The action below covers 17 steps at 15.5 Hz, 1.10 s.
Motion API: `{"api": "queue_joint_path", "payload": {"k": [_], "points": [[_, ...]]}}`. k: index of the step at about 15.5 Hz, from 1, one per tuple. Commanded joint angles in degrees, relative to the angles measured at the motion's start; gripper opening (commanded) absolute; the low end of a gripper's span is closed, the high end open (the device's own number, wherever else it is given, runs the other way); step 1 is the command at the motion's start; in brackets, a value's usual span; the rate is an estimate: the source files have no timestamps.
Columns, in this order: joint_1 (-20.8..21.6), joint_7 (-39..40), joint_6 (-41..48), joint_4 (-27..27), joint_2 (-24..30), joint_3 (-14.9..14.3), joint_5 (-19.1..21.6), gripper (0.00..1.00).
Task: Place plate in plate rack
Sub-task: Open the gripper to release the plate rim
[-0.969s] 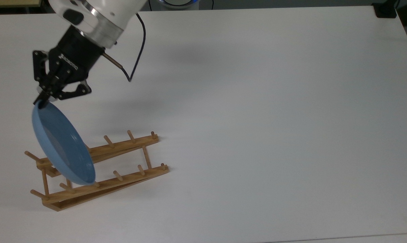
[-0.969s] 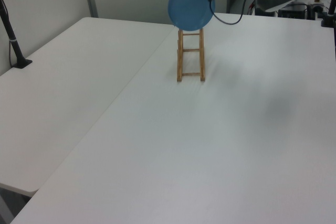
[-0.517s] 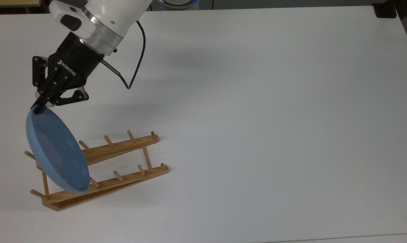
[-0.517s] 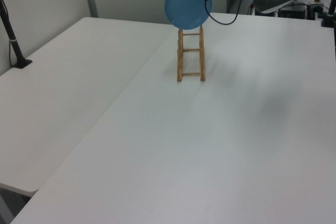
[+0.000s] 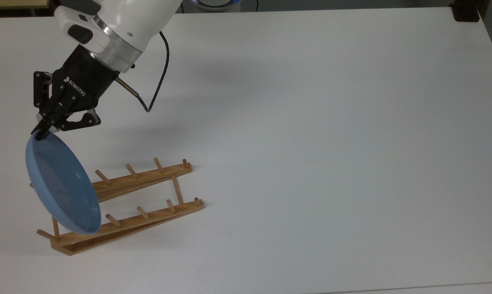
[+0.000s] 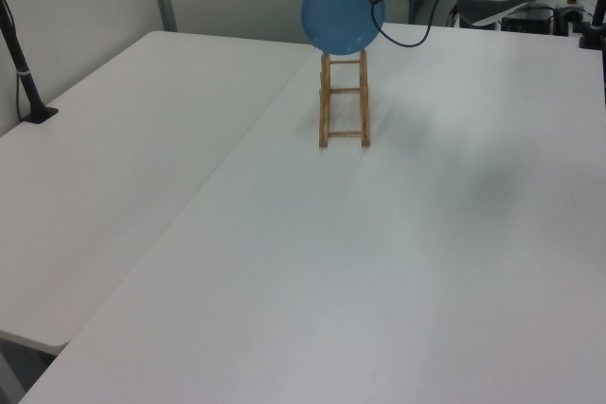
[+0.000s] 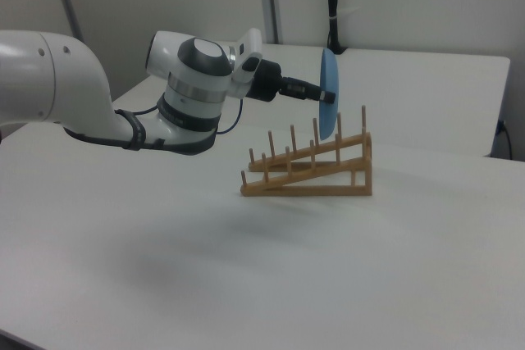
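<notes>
1. The jaws (image 5: 42,131) were pinching the plate (image 5: 61,183) by its rim, so the plate stood edge-on ahead of them. In the right view it stood close to upright (image 7: 329,94).

2. The plate was above the tall end of the rack (image 5: 123,208), the end farthest from the low tip. In the right view its lower edge (image 7: 330,133) sat among the tallest pegs, between the second-last pair and the pair before it. Whether it already touched a rail could not be told.

3. The step in hand looked like the final lowering into a slot. Done well, it probably called for a slow, straight descent, with the jaws held over the slot and not drifting along the rails.

4. The plate needed to stay square to the rails. In the left view its disc (image 6: 342,10) was centred over the rack (image 6: 345,101), which was a good sign that both rails would catch the rim together.

5. A tilt toward either pair of pegs risked the rim riding up on a peg. The rack looked light and stood loose on the bench (image 5: 311,143), so a sideways push could slide or tip it.

6. The jaws should have stayed closed on the rim until the plate's weight rested on both rails and a peg backed it. Then they could part a little and retreat upward, clear of the pegs.
</notes>
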<state>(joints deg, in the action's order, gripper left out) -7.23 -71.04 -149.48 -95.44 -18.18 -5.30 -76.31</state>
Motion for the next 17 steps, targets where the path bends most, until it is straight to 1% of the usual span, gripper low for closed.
{"api": "queue_joint_path", "payload": {"k": [1, 7, 9, 10, 11, 15, 17], "points": [[1.0, -1.9, 1.2, 0.9, -0.7, -0.9, -2.1, 0.00], [1.2, -1.9, 1.3, 0.8, -2.5, -0.9, -3.8, 0.00], [1.1, -2.2, 1.2, 0.9, -2.7, -0.8, -3.6, 0.40], [1.1, -2.6, 1.2, 1.0, -2.7, -0.8, -3.5, 0.65], [1.2, -3.0, 1.3, 1.0, -2.6, -0.8, -3.6, 1.00], [1.4, -3.1, 1.3, 1.3, -2.4, -0.8, -3.4, 1.00], [1.3, -3.2, 1.3, 2.3, -1.8, -0.7, -2.6, 1.00]]}}
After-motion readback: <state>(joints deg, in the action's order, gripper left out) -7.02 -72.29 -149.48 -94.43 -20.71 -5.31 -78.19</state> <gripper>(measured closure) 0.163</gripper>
